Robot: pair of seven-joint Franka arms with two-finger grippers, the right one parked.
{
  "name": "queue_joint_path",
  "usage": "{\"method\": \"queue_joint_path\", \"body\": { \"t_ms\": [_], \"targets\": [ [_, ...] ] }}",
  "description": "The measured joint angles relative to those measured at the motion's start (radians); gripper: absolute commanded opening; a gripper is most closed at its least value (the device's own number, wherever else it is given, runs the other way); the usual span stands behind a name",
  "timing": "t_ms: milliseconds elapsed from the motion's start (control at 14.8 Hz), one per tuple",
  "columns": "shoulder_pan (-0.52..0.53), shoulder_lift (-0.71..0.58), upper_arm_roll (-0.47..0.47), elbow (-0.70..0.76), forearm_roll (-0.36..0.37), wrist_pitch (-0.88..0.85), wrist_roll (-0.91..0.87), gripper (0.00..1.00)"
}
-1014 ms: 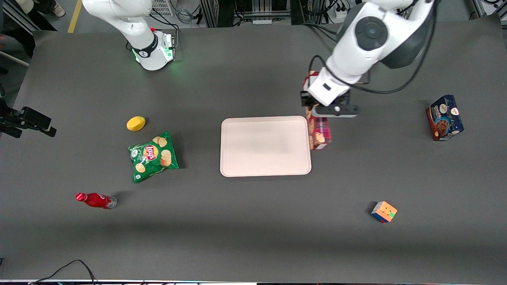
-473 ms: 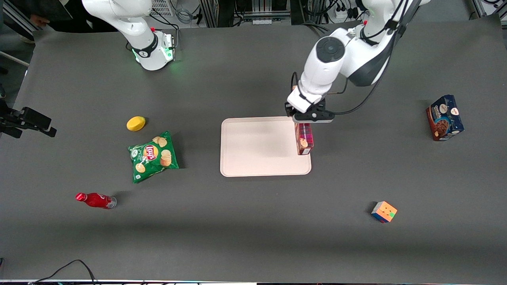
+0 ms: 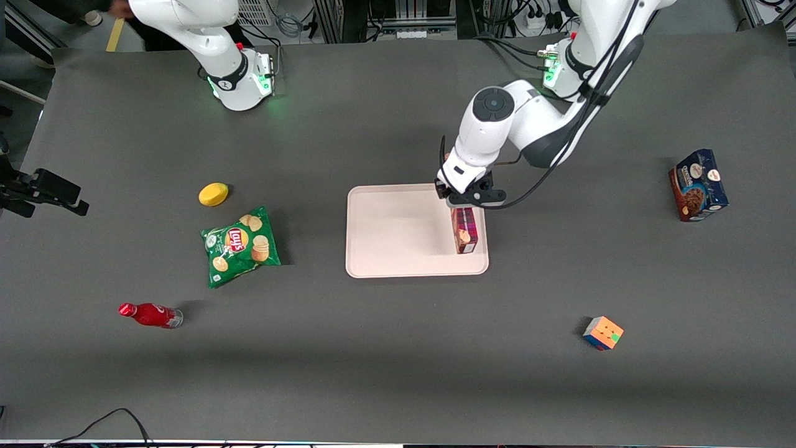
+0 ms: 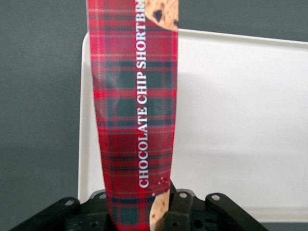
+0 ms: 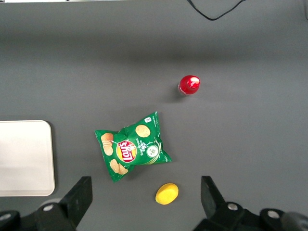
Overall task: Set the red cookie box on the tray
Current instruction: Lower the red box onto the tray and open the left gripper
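Observation:
The red cookie box (image 3: pixel 465 230) is a long slim dark-red plaid carton, held over the tray (image 3: pixel 398 233) near the tray's edge toward the working arm's end. My left gripper (image 3: pixel 463 198) is shut on the box's middle. In the left wrist view the box (image 4: pixel 134 115) runs out from between my fingers (image 4: pixel 180 211), with the pale tray (image 4: pixel 240 125) under it. The box does not touch the tray yet.
A blue-and-brown cookie box (image 3: pixel 698 185) stands toward the working arm's end. A colour cube (image 3: pixel 602 333) lies nearer the front camera. A green chips bag (image 3: pixel 240 245), a yellow lemon (image 3: pixel 213 194) and a red bottle (image 3: pixel 150 315) lie toward the parked arm's end.
My left gripper has carried the red cookie box from beside the tray's edge to over the tray and lower, and the arm has folded down.

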Motion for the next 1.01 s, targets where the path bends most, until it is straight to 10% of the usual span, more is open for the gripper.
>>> {"method": "queue_joint_path", "body": {
  "t_ms": [338,1014],
  "targets": [
    [0.001,0.140,0.011,0.024,0.221,0.008,-0.146,0.09],
    [0.001,0.215,0.012,0.050,0.282,0.008,-0.166,0.11]
  ]
}}
